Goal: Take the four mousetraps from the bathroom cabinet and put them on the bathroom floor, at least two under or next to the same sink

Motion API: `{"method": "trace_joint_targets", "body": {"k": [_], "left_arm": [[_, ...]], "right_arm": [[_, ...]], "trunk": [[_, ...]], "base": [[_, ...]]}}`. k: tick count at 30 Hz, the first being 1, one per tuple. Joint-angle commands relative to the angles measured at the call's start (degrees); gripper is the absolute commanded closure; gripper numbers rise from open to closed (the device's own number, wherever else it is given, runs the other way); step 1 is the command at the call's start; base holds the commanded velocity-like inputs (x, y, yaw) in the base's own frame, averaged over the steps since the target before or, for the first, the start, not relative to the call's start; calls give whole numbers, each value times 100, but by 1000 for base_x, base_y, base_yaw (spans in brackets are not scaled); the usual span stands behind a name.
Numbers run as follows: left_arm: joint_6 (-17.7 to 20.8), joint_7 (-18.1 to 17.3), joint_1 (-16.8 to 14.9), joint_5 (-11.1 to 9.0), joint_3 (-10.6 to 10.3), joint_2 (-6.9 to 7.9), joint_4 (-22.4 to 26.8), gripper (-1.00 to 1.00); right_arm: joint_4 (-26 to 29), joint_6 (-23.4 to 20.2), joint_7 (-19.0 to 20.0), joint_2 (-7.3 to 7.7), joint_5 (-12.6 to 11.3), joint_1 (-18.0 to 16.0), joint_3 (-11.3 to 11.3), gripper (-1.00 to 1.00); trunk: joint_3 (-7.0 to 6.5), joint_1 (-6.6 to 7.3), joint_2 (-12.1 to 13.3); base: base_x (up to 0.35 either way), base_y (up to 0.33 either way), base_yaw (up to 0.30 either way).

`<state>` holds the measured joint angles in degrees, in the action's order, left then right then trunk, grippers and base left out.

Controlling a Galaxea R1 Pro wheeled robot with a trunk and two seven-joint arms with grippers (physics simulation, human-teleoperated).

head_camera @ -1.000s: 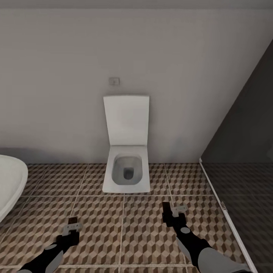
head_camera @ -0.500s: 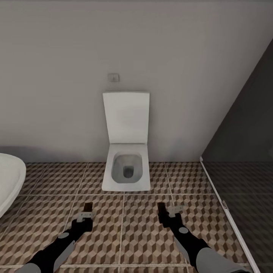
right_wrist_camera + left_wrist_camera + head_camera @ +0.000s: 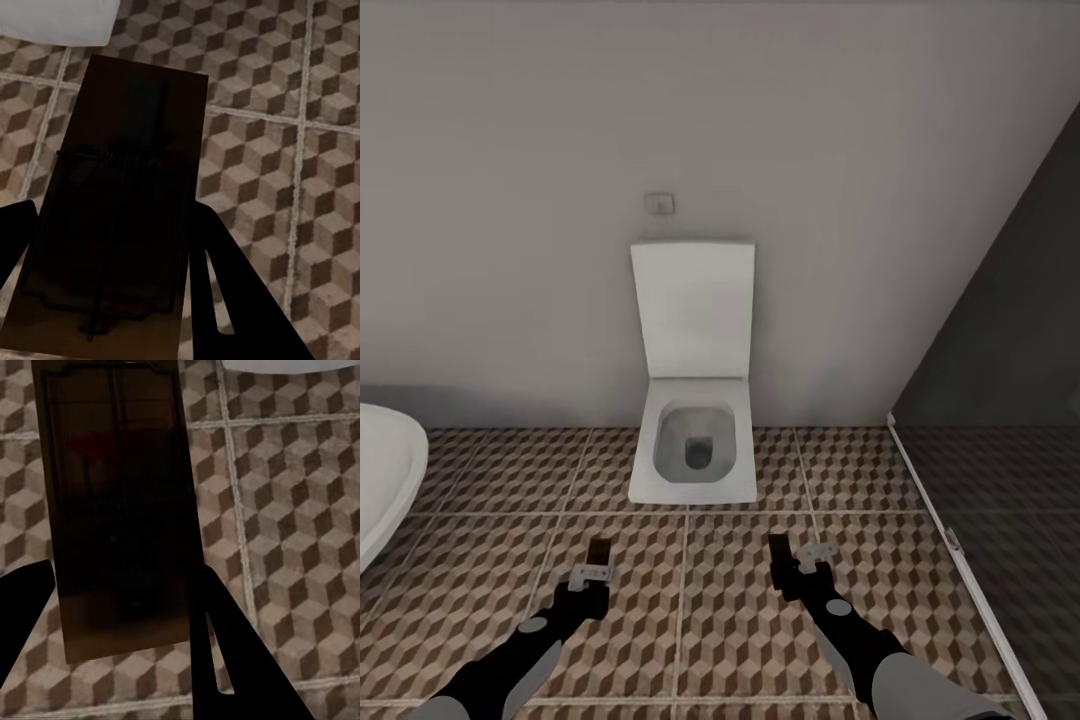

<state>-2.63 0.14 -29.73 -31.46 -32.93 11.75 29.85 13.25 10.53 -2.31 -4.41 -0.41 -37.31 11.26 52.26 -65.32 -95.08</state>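
Each of my grippers holds one mousetrap above the cube-patterned bathroom floor (image 3: pixel 690 610). My left gripper (image 3: pixel 596 566) is shut on a flat brown board (image 3: pixel 116 502) with a dark wire frame and a red spot, seen close in the left wrist view between the black fingers (image 3: pixel 225 660). My right gripper (image 3: pixel 790 568) is shut on another mousetrap (image 3: pixel 120 210), dark and shadowed, with its wire frame facing the camera. In the head view both traps look like small dark slabs (image 3: pixel 598 551) (image 3: pixel 780 560) just in front of the toilet. The cabinet and the sink are out of view.
A square white toilet (image 3: pixel 693 440) with its lid up stands against the pale grey wall straight ahead. The white bathtub rim (image 3: pixel 382 480) curves in at the left. A dark glass shower panel (image 3: pixel 1000 420) with a white floor rail runs along the right.
My left arm has swung right and forward with its trap. The right gripper has drifted slightly left. The view has shifted a little since a second ago.
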Motion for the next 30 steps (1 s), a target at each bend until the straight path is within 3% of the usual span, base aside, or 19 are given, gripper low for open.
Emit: {"method": "trace_joint_targets", "body": {"k": [1,30], "left_arm": [[-27,4,-6,-60,-45,5,-7,100],[-36,4,-6,-53,-47,2,-7,100]], "right_arm": [[-7,16,-28,1,-11,-4,32,100],[-16,10,-32,-30,-3,4,34,100]], "trunk": [[22,-22,-43],[754,-659,-1206]], "base": [[0,0,0],[0,0,0]]}}
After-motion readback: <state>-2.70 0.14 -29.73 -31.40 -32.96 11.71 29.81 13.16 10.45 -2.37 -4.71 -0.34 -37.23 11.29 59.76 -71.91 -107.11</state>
